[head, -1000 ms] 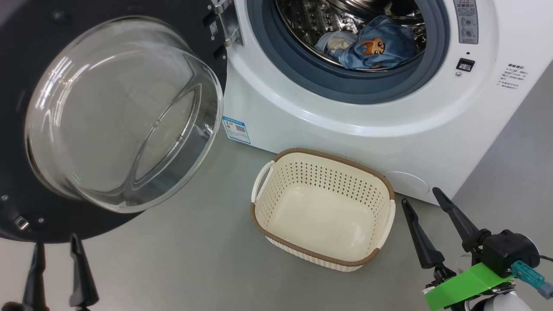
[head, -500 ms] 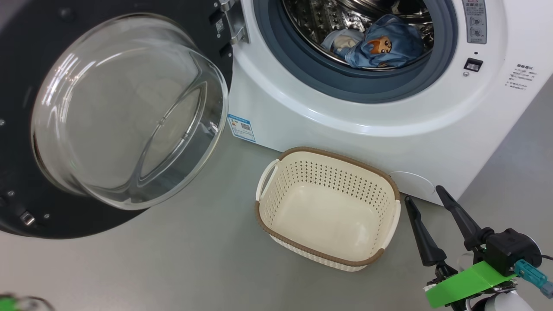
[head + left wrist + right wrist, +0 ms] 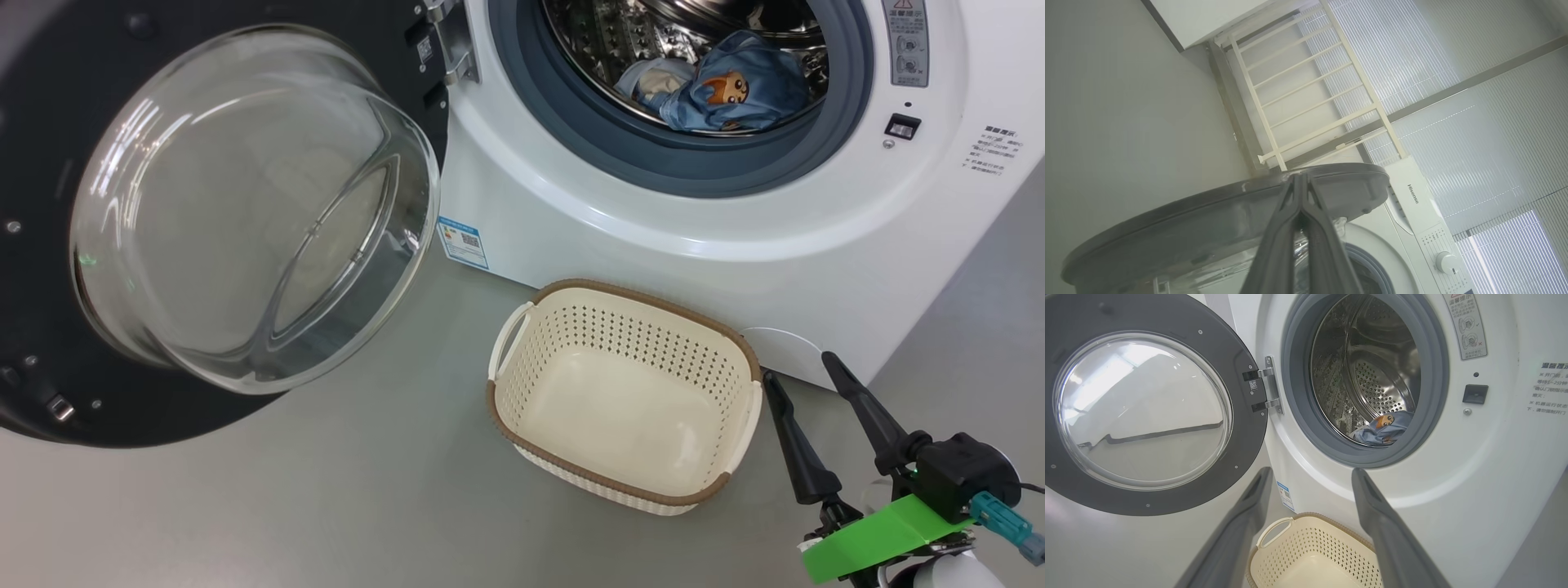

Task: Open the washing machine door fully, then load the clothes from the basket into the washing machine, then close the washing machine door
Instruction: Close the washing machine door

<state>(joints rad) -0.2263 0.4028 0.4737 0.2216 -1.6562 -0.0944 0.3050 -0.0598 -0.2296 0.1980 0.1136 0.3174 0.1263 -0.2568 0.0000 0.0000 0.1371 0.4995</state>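
The clothes, a soft blue bundle with an orange cartoon figure, lie inside the steel drum at the top of the head view. The basket sits empty on the floor just in front of the washing machine. Loading looks done, so closing is likely the step in hand. The washing machine door stands swung wide open across the left of the head view, hung on its hinge at the upper middle. It should handle as a stiff, fairly heavy panel that pivots freely. Its glossy black ring and bulging glass look slippery, so a push probably suits it better than a pinch. The best place seems to be the ring's free edge, far from the hinge and off the glass. The left end effector has its fingers pressed together, pinching nothing, tips in line with the door's edge in the left wrist view; whether they touch cannot be told. The right end effector, at the lower right beside the basket, is spread and empty.
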